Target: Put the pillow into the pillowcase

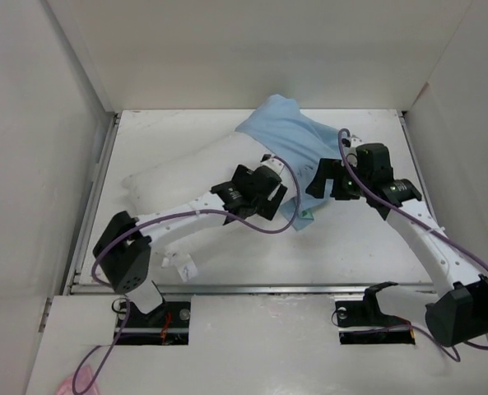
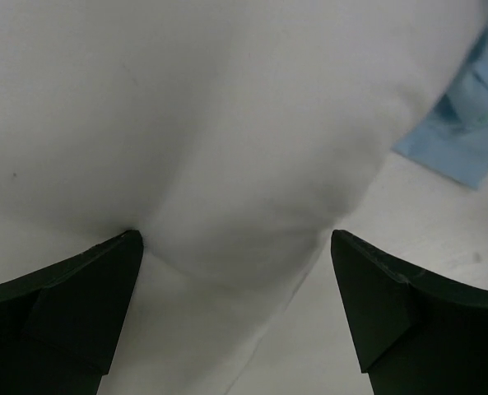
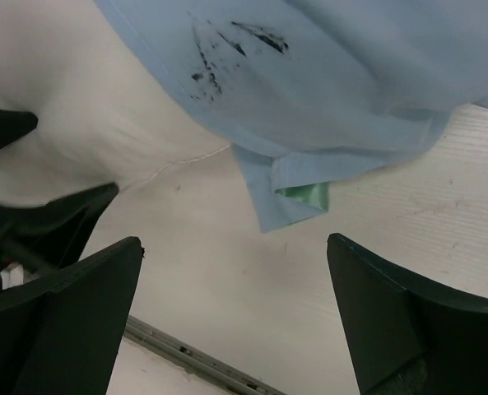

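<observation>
- Left claw [image 2: 235,235], released, straddles the pillow [image 2: 186,107].
- Right claw [image 3: 234,240], released, hovers near the pillowcase [image 3: 350,82] hem.
- Best practice: pinch one hem layer, holding the mouth open.

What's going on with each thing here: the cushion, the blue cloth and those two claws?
pillow: lying on the table, one end covered by the pillowcase, the rest bare.
pillowcase: rumpled, blue face up, draped over the pillow's end; one corner turned, showing green.
left gripper: open, at the pillow, gripping nothing.
right gripper: open, empty, above the table near the pillowcase's corner.
</observation>
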You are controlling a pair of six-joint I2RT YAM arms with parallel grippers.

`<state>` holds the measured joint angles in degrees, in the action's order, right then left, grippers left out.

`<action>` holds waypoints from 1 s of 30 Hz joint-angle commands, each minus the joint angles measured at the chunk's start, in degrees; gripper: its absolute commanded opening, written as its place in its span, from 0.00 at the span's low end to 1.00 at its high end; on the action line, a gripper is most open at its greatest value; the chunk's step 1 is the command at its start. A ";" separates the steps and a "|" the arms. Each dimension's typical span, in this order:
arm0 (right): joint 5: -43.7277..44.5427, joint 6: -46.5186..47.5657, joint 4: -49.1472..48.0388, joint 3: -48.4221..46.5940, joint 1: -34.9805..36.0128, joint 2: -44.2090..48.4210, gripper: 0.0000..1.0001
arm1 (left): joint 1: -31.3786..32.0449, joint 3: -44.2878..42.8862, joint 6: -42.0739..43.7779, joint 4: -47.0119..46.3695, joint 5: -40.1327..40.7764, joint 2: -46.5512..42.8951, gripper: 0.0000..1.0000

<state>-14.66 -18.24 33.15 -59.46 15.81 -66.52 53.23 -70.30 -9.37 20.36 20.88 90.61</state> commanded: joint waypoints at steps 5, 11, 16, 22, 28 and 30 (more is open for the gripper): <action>0.15 -1.27 -4.32 5.05 0.18 5.96 0.99 | -0.50 -9.13 -6.89 9.42 19.37 22.13 0.76; 0.15 -2.50 -7.65 10.24 -0.34 8.25 0.99 | -1.03 -15.74 -7.17 11.20 22.89 26.74 0.00; 1.74 -1.71 -12.40 13.85 -0.34 6.50 0.99 | -1.55 -16.27 -0.58 2.77 11.31 12.62 0.00; 1.64 -1.18 -28.72 15.34 1.41 0.36 0.99 | -1.55 -22.07 1.98 2.84 6.54 9.24 0.00; 9.28 -1.89 -37.18 8.08 1.94 -11.75 0.99 | -1.55 -26.89 2.69 4.25 6.54 11.95 0.00; 12.01 -1.37 -36.22 4.81 1.94 -15.20 0.90 | -1.55 -27.51 2.69 4.25 5.84 11.96 0.00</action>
<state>-8.29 -19.70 4.45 -48.82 17.41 -78.81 51.24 -93.27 -7.46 27.55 27.73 103.66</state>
